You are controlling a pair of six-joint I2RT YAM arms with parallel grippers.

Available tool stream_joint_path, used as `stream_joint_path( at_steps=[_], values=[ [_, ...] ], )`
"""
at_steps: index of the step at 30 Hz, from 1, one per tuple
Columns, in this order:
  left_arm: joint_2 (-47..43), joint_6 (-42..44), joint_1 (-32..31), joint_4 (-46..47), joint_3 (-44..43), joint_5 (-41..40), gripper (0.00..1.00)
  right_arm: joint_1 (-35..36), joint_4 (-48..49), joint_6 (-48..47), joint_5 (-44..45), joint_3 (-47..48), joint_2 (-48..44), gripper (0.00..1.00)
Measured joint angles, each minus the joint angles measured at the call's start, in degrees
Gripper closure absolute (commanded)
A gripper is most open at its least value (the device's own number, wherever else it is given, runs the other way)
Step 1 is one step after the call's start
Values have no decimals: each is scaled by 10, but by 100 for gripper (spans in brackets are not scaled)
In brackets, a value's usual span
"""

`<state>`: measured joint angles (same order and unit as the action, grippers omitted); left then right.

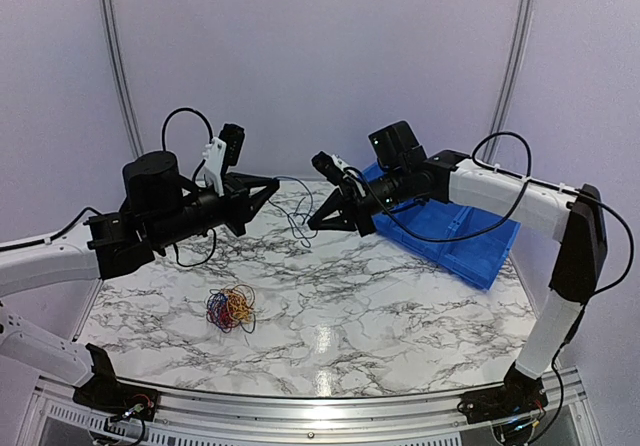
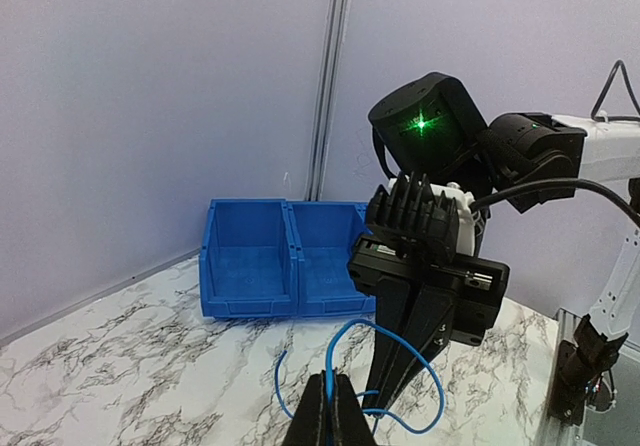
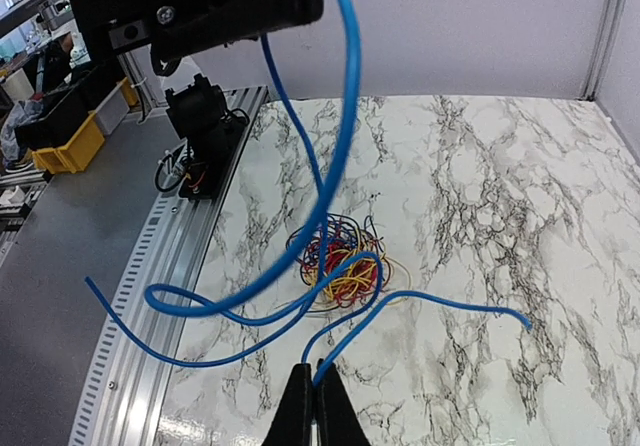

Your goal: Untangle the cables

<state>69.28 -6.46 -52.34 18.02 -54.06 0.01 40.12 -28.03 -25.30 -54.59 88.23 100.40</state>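
Closest to the near edge, toward the left corner, the tangle of cables [image 1: 230,309] lies on the table [image 1: 400,316]: red, yellow and orange wires bunched in one loose knot with a few dark blue strands through it.

Above the middle of the table, both arms are raised and point at each other. The left hand [image 1: 275,186] is pinched fully together on a single blue cable [image 3: 352,86]. The right hand [image 1: 313,222] is likewise closed tight on the same cable a little further along. The cable sags between them in open loops and its free ends dangle clear of the knot. Holding it high with two separate grips looks meant to keep this strand away from the bunch, so it can be spread or set down apart. I judge that one wire is freed and the rest are not yet sorted.

At the far right corner sits a row of three blue bins [image 1: 455,236], joined side by side.

The table is white marble-patterned with grey veins and glossy enough to reflect light. Plain pale walls [image 1: 320,56] with vertical metal rails [image 1: 115,56] close it in.
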Motion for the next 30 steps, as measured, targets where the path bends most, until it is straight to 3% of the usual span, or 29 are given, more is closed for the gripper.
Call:
stream_joint_path(
  at_steps=[6, 12, 22, 30],
  values=[
    [-51, 34, 0, -4, 14, -60, 100, -23, 31, 16, -7, -61, 0, 100],
    [-146, 87, 4, -32, 17, -126, 100, -115, 95, 94, -45, -117, 0, 100],
    [-166, 122, 5, -134, 30, -173, 100, -199, 259, 276, -102, -136, -1, 100],
    [-151, 121, 7, -146, 38, -166, 100, -220, 237, 279, -99, -114, -16, 100]
  ],
)
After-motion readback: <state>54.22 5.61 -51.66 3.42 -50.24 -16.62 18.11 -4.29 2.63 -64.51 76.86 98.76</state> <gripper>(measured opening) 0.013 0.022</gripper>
